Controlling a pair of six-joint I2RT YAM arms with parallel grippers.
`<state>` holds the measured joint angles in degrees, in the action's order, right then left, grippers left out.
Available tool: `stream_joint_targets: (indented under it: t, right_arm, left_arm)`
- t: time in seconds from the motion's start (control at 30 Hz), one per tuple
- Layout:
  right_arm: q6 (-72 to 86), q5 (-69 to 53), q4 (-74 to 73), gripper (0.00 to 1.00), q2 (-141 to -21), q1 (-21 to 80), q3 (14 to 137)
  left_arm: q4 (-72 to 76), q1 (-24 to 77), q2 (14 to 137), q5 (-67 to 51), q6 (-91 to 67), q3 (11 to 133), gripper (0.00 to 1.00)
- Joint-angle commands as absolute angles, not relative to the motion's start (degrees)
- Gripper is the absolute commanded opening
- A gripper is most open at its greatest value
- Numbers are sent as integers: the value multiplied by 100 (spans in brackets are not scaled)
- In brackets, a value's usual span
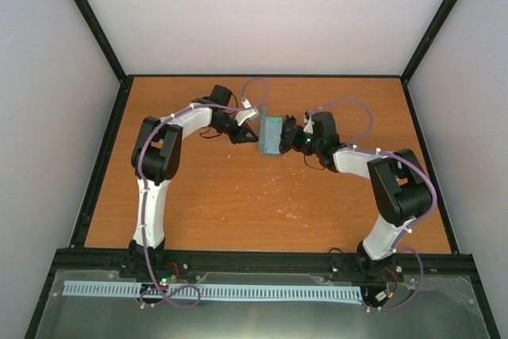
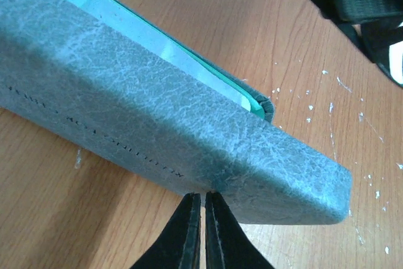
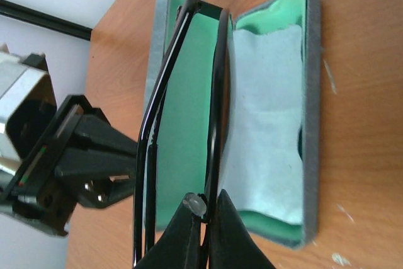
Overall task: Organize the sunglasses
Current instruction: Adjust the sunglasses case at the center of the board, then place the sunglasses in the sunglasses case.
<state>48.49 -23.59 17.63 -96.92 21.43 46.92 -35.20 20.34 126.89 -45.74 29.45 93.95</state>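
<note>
Right hand (image 3: 204, 210) pinching sunglasses (image 3: 218, 92), open case (image 3: 313, 92), cloth (image 3: 264, 111) inside

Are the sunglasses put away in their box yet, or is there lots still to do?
Partly. Done: the case is open and the cloth lies in one half. In hand: the right gripper pinches the sunglasses at the case's mouth, while the shut left gripper touches the case's outside. Left: lay them in, let go, close the case.
</note>
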Motion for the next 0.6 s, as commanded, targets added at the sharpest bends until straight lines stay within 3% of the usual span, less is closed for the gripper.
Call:
stream_joint_targets:
  t: [0.0, 0.57]
  right_arm:
    - [4744, -2312, 2045, 3, -10156, 2258, 5195]
    - [4535, -2421, 1488, 5, -11707, 2595, 6562]
  left_arm:
    - [-3367, 2057, 12554, -4737, 2837, 9425, 6]
    - [-3174, 2052, 12445, -4755, 2795, 9316, 6]
